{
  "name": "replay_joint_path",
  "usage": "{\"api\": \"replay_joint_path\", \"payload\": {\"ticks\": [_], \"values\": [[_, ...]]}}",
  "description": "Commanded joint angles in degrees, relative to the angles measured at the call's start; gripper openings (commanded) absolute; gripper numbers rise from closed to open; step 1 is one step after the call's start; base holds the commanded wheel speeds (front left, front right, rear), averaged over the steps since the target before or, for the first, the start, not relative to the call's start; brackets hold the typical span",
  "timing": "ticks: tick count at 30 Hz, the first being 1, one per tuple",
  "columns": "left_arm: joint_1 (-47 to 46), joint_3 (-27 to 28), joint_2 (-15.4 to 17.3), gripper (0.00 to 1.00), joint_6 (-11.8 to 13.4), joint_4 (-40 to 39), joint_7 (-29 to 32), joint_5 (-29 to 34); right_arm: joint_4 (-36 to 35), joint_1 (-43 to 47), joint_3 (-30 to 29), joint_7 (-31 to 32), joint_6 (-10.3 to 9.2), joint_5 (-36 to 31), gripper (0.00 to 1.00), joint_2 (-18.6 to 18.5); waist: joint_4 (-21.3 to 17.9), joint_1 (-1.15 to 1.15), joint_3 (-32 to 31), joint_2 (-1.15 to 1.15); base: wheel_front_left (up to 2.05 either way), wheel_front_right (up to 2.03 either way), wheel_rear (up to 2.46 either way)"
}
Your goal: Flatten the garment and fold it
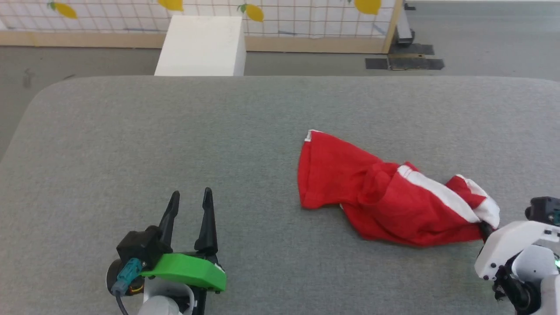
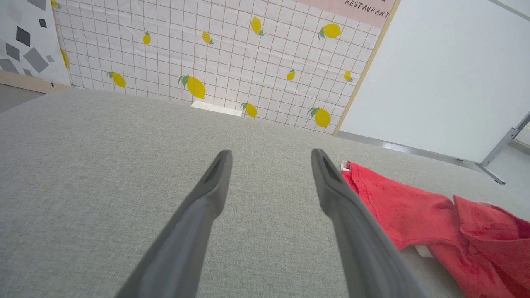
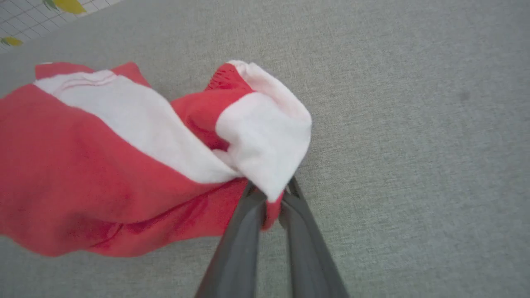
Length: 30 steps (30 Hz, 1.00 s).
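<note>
The red shorts (image 1: 376,192) with a white side stripe lie crumpled on the grey padded table (image 1: 175,131), right of centre. My right gripper (image 1: 484,228) is at the garment's near right end, shut on a bunch of red and white fabric; in the right wrist view the cloth (image 3: 124,157) drapes over the closed fingers (image 3: 244,231). My left gripper (image 1: 191,199) stands open over bare table at the lower left, well apart from the shorts. In the left wrist view the shorts (image 2: 414,215) lie to the right of its spread fingers (image 2: 215,182).
A white box (image 1: 203,46) stands on the floor beyond the table's far edge. Behind it runs a lemon-patterned grid wall (image 1: 284,15). A pale panel (image 2: 439,78) on a metal stand rises at the far right.
</note>
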Motion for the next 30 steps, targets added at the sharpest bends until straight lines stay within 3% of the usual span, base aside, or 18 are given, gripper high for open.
{"api": "replay_joint_path", "payload": {"ticks": [1,4,10,13,20,23,28,29,30], "values": [[0.67,0.32,-0.19,1.00,-0.30,0.24,-0.22,0.34,-1.38,-0.18,-0.24,-1.69,-0.08,2.18,1.00,0.10,-1.14,0.00,-0.60,0.00,0.00,0.00,0.00],[0.16,0.43,-0.26,1.00,-0.61,0.26,-0.23,-0.40,-2.63,0.38,-2.71,-8.14,-0.08,8.33,1.00,0.15,-2.23,0.00,-0.80,0.00,0.00,0.00,0.00],[-6.42,-3.13,-0.44,1.00,-2.51,0.07,3.32,-3.42,-2.15,1.88,-6.79,-16.89,-0.08,11.44,1.00,0.17,-4.88,0.00,-0.21,0.00,0.00,0.00,0.00],[-12.17,-7.38,-0.51,1.00,-3.88,0.71,8.94,-5.48,-1.56,2.13,-6.55,-17.62,-0.08,11.36,1.00,0.17,-6.85,0.00,0.84,0.00,0.00,0.00,0.00],[-26.61,-23.12,-0.55,1.00,-5.35,7.59,29.80,-13.24,-0.01,0.29,-4.07,-18.21,-0.08,11.78,1.00,0.18,-12.44,0.00,4.94,0.00,0.00,0.00,0.00],[-29.81,-28.04,-0.55,1.00,-5.21,10.21,36.93,-16.94,0.75,-0.31,-3.23,-19.13,-0.08,12.46,1.00,0.18,-14.07,0.00,6.50,0.00,0.00,0.00,0.00],[-32.08,-30.97,-0.28,1.00,-3.13,14.25,42.28,-15.92,2.22,-0.60,-2.86,-20.73,-0.08,12.66,1.00,0.18,-15.50,0.00,7.65,0.00,0.00,0.00,0.00],[-32.08,-30.64,-0.29,0.93,-2.62,14.57,42.03,-16.00,2.48,-0.68,-2.77,-21.02,-0.08,12.67,1.00,0.18,-15.61,0.00,7.71,0.00,0.00,0.00,0.00],[-32.03,-30.36,-0.29,0.33,-2.52,14.58,41.65,-16.23,2.63,-0.72,-2.74,-21.26,-0.08,12.67,1.00,0.18,-15.61,0.00,7.71,0.00,0.00,0.00,0.00]]}}
